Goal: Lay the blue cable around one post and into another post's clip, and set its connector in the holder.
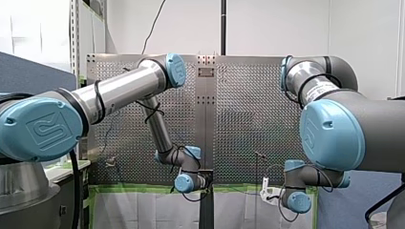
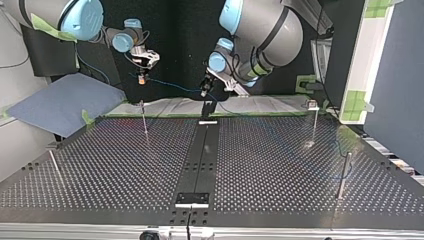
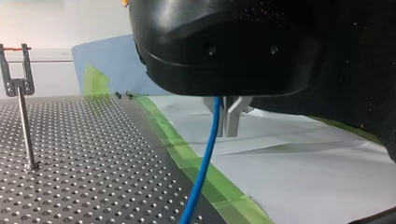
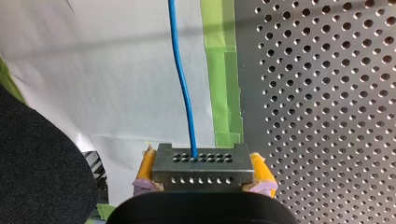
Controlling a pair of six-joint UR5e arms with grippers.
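The blue cable (image 2: pixel 175 86) hangs in the air between my two grippers, beyond the perforated table's far edge in the top view. My right gripper (image 2: pixel 143 75), at that view's left, is shut on the cable's grey metal connector (image 4: pixel 201 168), which sits between its yellow pads (image 4: pixel 147 163). From the connector the cable (image 4: pixel 182 84) runs straight ahead. My left gripper (image 2: pixel 204 92) is shut on the cable further along. Its metal fingers (image 3: pixel 232 116) pinch the cable (image 3: pixel 205 158), which drops below them over the green tape.
Thin posts stand on the perforated table (image 2: pixel 280 160): one (image 2: pixel 144 117) near my right gripper, a clip-topped one (image 2: pixel 314 120), and more (image 2: pixel 343 175) nearer the camera. A black holder (image 2: pixel 208 112) sits on the centre strip. White paper (image 3: pixel 303 177) and green tape (image 3: pixel 187 154) border the table.
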